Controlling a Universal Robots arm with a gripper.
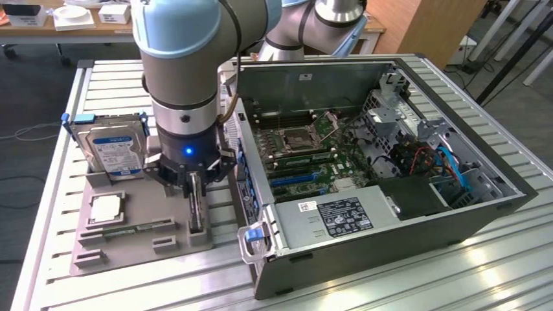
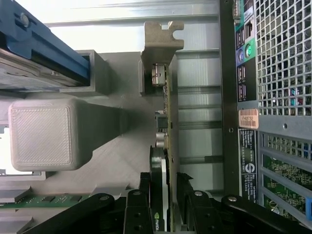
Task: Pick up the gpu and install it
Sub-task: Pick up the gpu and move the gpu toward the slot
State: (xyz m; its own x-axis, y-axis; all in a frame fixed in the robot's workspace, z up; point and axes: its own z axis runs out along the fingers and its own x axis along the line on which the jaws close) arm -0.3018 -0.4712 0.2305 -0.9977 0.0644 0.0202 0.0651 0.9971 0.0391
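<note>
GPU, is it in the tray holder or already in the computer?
In the tray: the gpu stands on edge in a slot, gripper over it.

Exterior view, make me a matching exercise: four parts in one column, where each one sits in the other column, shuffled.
Things
1. gpu
2. hard drive
3. memory stick
4. power supply

Places
A. on edge in the tray's narrow slotted holders
B. inside the open case
C. on edge in the tray, gripped by the pincer
D. standing upright in a tray slot, blue-white label showing

Pairs: 1-C, 2-D, 3-A, 4-B
</note>
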